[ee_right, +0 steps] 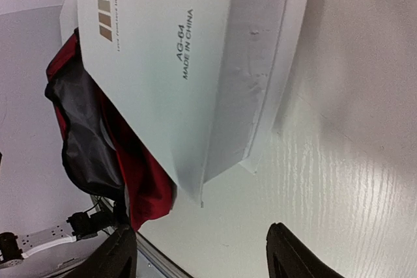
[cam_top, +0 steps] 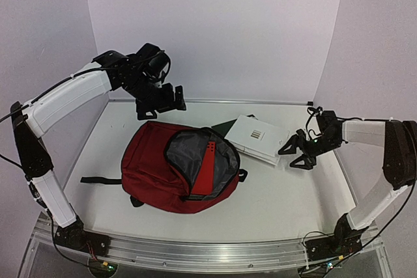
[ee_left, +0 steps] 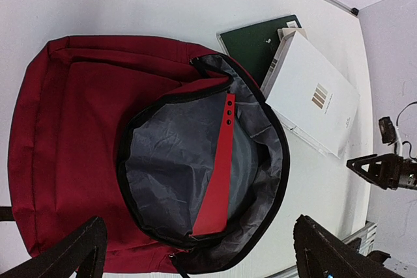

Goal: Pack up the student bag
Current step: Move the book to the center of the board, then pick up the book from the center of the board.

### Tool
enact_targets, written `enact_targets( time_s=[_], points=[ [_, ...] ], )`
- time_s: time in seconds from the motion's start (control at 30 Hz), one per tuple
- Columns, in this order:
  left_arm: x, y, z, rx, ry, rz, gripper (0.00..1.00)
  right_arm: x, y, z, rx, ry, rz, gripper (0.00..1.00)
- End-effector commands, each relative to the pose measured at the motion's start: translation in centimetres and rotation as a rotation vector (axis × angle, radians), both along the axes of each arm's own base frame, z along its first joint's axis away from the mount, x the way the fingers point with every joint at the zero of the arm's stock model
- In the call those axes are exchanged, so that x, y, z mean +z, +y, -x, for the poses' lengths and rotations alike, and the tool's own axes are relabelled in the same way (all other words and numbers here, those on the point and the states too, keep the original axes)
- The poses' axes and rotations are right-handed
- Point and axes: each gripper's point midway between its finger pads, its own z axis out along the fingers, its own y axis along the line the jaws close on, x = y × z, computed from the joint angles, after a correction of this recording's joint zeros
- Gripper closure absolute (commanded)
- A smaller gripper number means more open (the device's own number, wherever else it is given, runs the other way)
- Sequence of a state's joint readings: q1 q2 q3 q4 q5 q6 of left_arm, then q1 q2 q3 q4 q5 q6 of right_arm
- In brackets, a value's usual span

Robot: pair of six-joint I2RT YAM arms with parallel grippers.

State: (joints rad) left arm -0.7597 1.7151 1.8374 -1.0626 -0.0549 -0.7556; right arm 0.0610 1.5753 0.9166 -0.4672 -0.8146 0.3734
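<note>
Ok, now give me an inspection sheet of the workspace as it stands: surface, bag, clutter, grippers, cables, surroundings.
Surface: white table, smooth.
Job's things: student bag lying flat, main compartment unzipped, grey lining showing; red folder standing on edge inside.
Clutter: white box lying over a dark green book, beside the bag's opening.
Grippers: left gripper open, hovering over the bag, holding nothing; right gripper open, near the white box, apart from it.
Cables: black cable at the right wrist, another along the left arm.
Surroundings: plain pale walls on three sides.
</note>
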Motion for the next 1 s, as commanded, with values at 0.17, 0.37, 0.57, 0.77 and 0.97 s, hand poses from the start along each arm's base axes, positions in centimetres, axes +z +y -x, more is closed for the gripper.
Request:
enact_targets(
  time_s=[0.17, 0.37, 0.57, 0.77, 0.97],
  points=[
    [2.8, -0.2, 0.1, -0.052, -0.074, 0.048, 0.00, 5.9, -5.5, -8.0, 0.306, -0.275, 0.276, 0.04],
    [2.9, -0.2, -0.1, -0.052, -0.082, 0.040, 0.00, 5.3, -5.2, -12.2, 0.602, -0.317, 0.247, 0.03],
    [3.0, 0.2, 0.0, -0.019, -0.083, 0.048, 0.00, 2.9, -3.9, -14.2, 0.636, -0.281, 0.134, 0.03],
    [3.0, 0.9, 0.3, 0.007, -0.090, 0.052, 0.00, -0.4, -2.7, -12.4, 0.655, -0.174, 0.051, 0.21],
    [2.7, 1.0, 0.4, 0.005, -0.086, 0.046, 0.00, -0.1, -1.5, -7.0, 0.724, -0.116, -0.036, 0.38]
  ],
)
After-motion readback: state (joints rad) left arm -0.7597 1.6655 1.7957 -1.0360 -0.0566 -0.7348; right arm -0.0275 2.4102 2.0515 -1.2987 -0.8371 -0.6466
